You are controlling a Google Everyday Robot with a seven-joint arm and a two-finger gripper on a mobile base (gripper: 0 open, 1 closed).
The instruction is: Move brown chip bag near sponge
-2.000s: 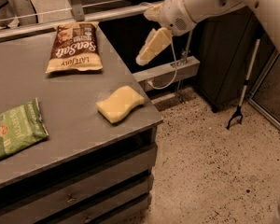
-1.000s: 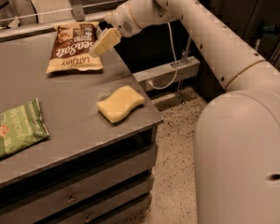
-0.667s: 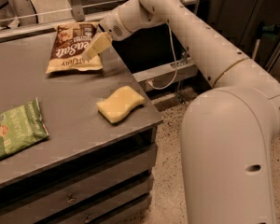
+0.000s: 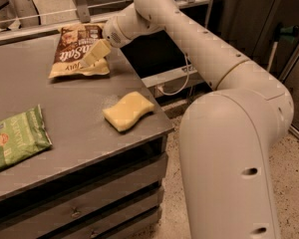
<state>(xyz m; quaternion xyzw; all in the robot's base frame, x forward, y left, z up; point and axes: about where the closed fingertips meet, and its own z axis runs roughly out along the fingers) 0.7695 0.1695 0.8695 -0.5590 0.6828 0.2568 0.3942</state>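
Note:
The brown chip bag point(image 4: 72, 51) lies flat at the far right of the grey table point(image 4: 50, 103), with white "Sea Salt" script on it. The pale yellow sponge point(image 4: 128, 111) lies near the table's right front edge, well apart from the bag. My gripper point(image 4: 93, 55) hangs over the bag's right lower part, its cream fingers pointing down-left onto the bag. The white arm reaches in from the right.
A green chip bag point(image 4: 15, 138) lies at the table's left front. Drawers point(image 4: 79, 208) sit under the tabletop. A rail point(image 4: 50, 14) runs behind the table. A dark cabinet point(image 4: 259, 29) and speckled floor lie to the right.
The arm has swung left from beyond the table's right edge to above the brown chip bag. The gripper has come down onto the bag's right side. The bags and sponge have not moved.

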